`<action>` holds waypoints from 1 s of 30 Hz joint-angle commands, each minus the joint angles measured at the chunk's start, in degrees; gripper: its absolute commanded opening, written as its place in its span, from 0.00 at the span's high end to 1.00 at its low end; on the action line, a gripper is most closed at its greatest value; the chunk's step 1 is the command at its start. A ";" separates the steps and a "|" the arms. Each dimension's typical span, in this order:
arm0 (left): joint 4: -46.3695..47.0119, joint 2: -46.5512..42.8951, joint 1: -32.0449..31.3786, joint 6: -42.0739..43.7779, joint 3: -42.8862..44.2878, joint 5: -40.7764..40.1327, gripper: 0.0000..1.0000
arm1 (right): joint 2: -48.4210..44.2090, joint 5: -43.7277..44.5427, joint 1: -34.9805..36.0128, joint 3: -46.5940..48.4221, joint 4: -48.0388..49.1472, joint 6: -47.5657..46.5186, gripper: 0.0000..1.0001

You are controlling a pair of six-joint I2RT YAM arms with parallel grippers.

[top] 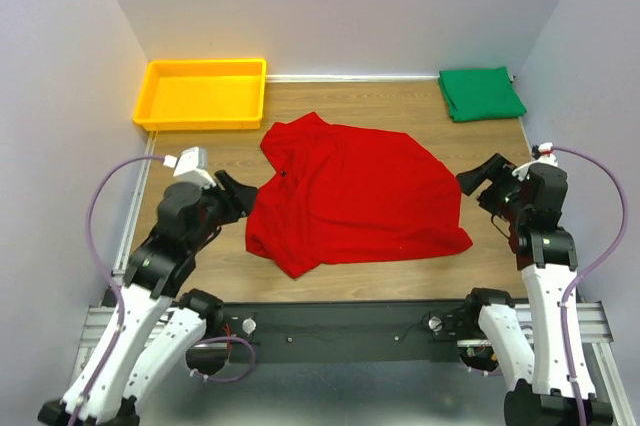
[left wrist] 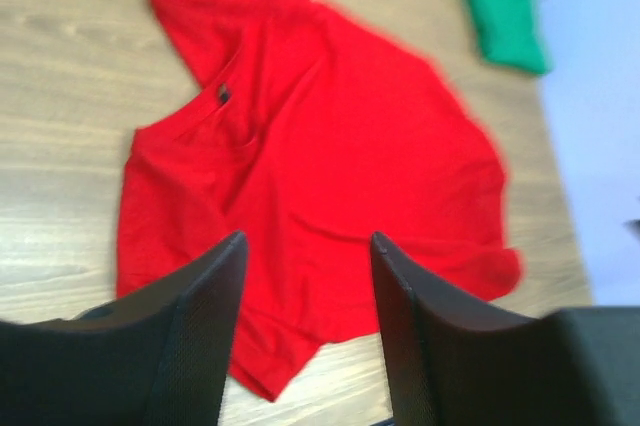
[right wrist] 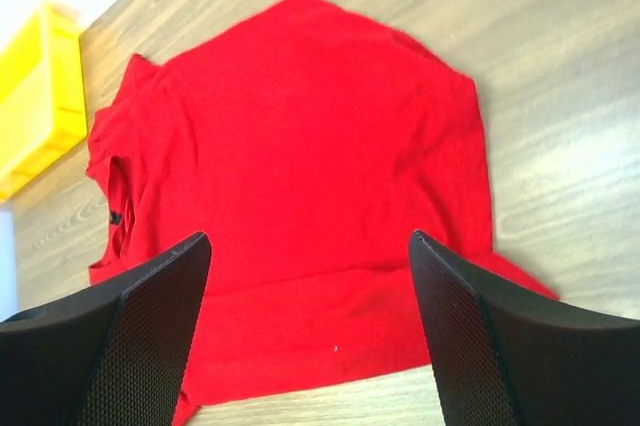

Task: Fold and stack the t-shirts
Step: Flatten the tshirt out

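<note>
red t-shirt [top: 352, 196] lies spread on the middle of the table [top: 400, 111], not flat: a few soft creases, and the near-left corner comes to a point. its long axis runs across the table, left to right and a little skewed. the collar and one sleeve are at the left end, the hem at the right end. left gripper [top: 240, 196] sits just beside the collar end, right gripper [top: 480, 178] just beside the far corner of the hem end. each arm is about equally near its own end, so neither has the better reach. the coming move turns on this: the shirt lies inward of both sets of fingers, between the two arms, with collar edge to the left arm and hem edge to the right. both wrist views look down on the cloth from above. left jaws stand apart with nothing in them, the red cloth showing through the gap. right jaws stand wider apart, also empty. neither gripper touches cloth as far as i can tell. green t-shirt [top: 482, 93] is a folded square in the far right corner, well apart from the red one and nearer the right arm. yellow tray [top: 205, 65] sits in the far left corner. judgement: green one done, red one not yet folded to size. next is probably a paired pinch at the two ends. risk: pinching one layer only.
</note>
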 commanded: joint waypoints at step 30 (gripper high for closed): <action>22.63 61.16 6.63 11.44 0.67 0.06 0.81 | 58.79 -7.59 2.32 4.58 30.48 3.76 0.32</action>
